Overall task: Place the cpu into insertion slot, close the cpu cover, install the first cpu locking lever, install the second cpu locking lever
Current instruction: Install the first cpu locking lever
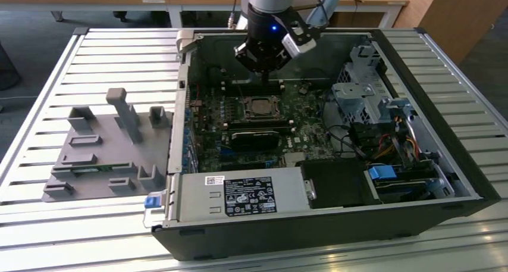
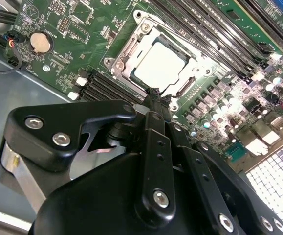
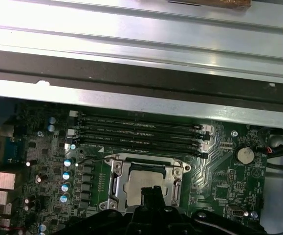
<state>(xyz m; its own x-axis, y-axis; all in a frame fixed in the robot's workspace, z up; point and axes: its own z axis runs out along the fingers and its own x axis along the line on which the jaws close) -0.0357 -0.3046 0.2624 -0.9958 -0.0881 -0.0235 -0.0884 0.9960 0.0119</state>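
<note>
Work centres on the insertion slot (image 1: 260, 107), which sits in the green board of an open computer case (image 1: 444, 165) lying on its side on the slatted worktop (image 1: 119, 52), so the socket faces up and the arm can reach it from above. The cpu (image 2: 161, 66) lies in that slot with its dull silver top showing, flat and square to the socket. The cpu cover (image 2: 126, 51) appears to lie down around it, its frame resting on the chip's edges and its window leaving the metal top bare; by that reading the first two steps look done. The gripper (image 2: 156, 95) hangs just above the back edge of the socket, its fingers drawn narrow into a single point with nothing seen between them. A tip that slim suits pushing a thin part better than grasping one. In the first wrist view the gripper (image 3: 151, 193) overlaps the near edge of the cpu (image 3: 136, 181), and a thin wire (image 3: 90, 160) juts out from one corner of the cover (image 3: 117, 181); it may be a locking lever not yet latched, though I cannot be sure. A grey holder (image 1: 103, 147) stands on the worktop at the exterior view's left, right beside the case.
</note>
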